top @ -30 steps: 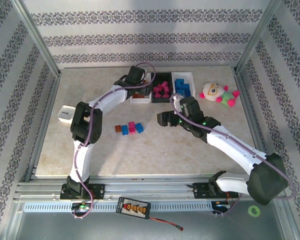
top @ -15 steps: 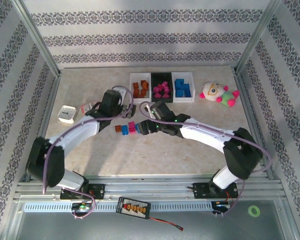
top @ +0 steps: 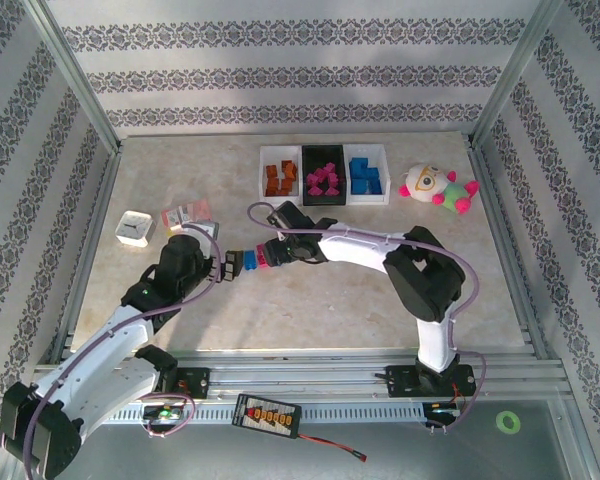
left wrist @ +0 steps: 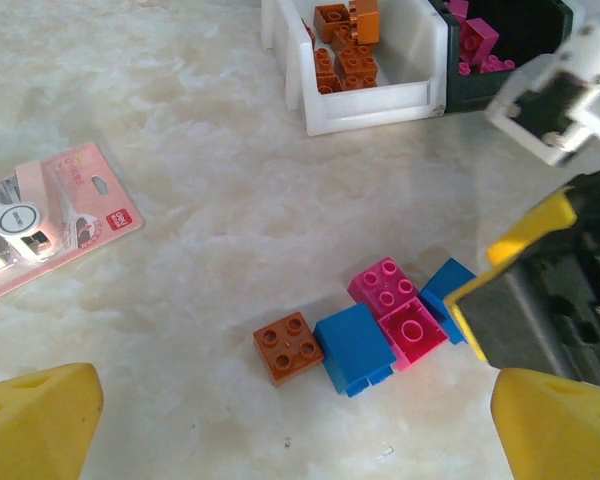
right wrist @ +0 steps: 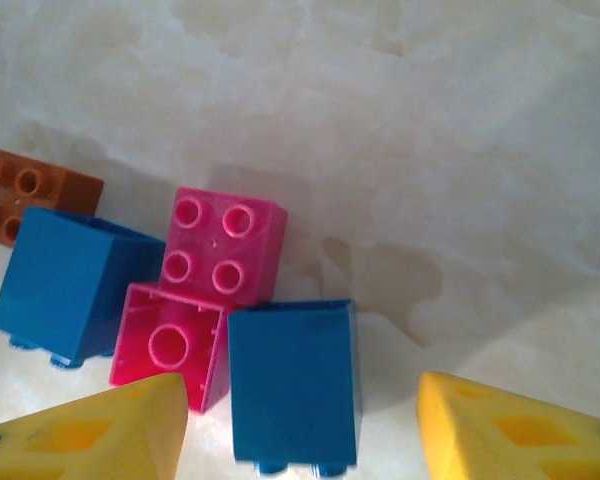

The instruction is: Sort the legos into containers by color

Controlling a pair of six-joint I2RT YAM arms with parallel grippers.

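Several loose legos lie in a clump mid-table (top: 252,261): a brown one (left wrist: 289,347), a blue one (left wrist: 355,347), two magenta ones (left wrist: 384,287) and a second blue one (right wrist: 295,385). My right gripper (right wrist: 300,430) is down over this second blue lego, open, one finger on each side, with a gap on the right. My left gripper (left wrist: 300,440) hovers wide open just short of the clump and holds nothing. At the back stand the containers: white with orange bricks (top: 264,178), black with magenta ones (top: 325,200) and white with blue ones (top: 385,175).
A plush toy (top: 435,187) lies right of the containers. A small white box (top: 133,229) and a pink-and-white packet (top: 185,215) sit at the left, close to my left arm. Metal frame posts and patterned walls bound the table.
My left arm has swung back from the orange container to the near left of the loose clump. My right gripper moved left onto the clump and its jaws narrowed.
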